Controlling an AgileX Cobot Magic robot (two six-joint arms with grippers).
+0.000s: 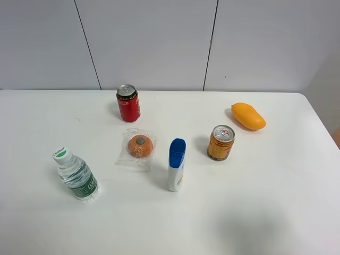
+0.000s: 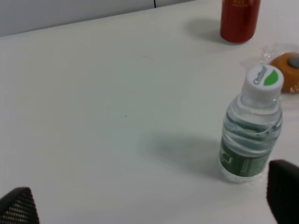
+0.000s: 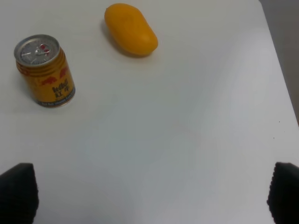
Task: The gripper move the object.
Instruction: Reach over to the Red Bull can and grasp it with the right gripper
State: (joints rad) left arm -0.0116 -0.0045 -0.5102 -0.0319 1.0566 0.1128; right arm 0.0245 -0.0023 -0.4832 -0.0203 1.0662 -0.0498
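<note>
As the scene is viewed from above, the white table (image 1: 276, 212) is occupied at its left by an upright clear water bottle (image 1: 76, 174) with a green label, near the middle by a white bottle with a blue cap (image 1: 176, 164), and at the far right by a yellow mango (image 1: 248, 116). A red can (image 1: 128, 103) is stood at the back. The object (image 1: 221, 143), a gold can with red markings, is stood upright between the blue-capped bottle and the mango, touching neither, and a wrapped orange item (image 1: 140, 146) is laid left of the blue-capped bottle. Both the left gripper (image 2: 149, 203) and the right gripper (image 3: 150, 193) are held with fingers wide apart, the object being well apart from the right one.
</note>
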